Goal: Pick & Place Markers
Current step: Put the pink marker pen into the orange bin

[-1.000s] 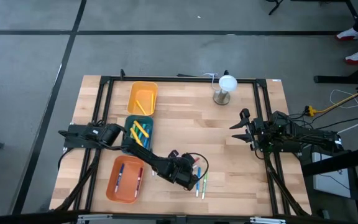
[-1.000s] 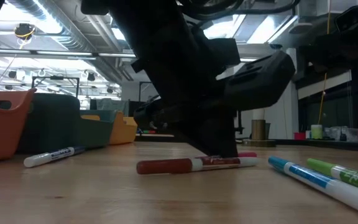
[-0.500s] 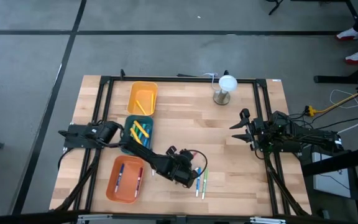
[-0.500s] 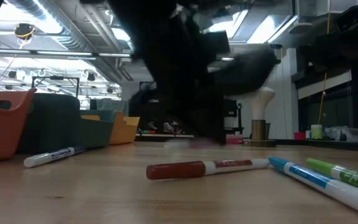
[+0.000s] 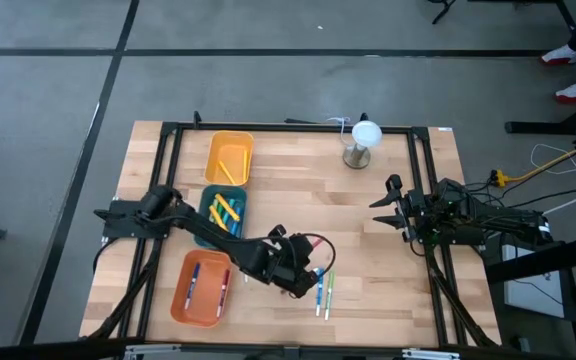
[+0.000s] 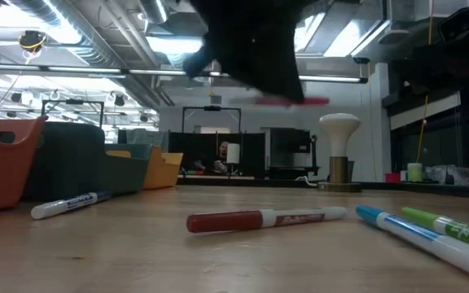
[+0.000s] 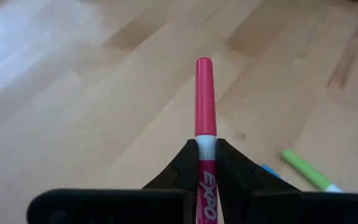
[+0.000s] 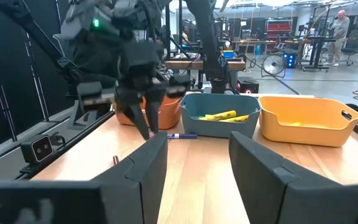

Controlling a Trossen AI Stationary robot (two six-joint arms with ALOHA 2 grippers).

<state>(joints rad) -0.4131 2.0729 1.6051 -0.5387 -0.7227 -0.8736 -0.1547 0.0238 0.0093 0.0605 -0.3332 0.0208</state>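
Since half a second ago, the left gripper (image 5: 301, 276) has risen off the table (image 5: 368, 230) with a pink marker (image 7: 203, 118), leaving the red marker (image 6: 263, 219) alone on the wood. Pink marker sits clamped between the left fingers (image 7: 182, 168), cap end projecting forward past the tips, label partly visible. On the table near that gripper lie a light blue marker (image 5: 319, 296) and a green marker (image 5: 329, 292), side by side. Orange tray (image 5: 200, 290), teal tray (image 5: 224, 213) and yellow tray (image 5: 230, 158) each contain markers. Right gripper (image 5: 388, 210) waits at the table's right side, fingers spread, holding nothing.
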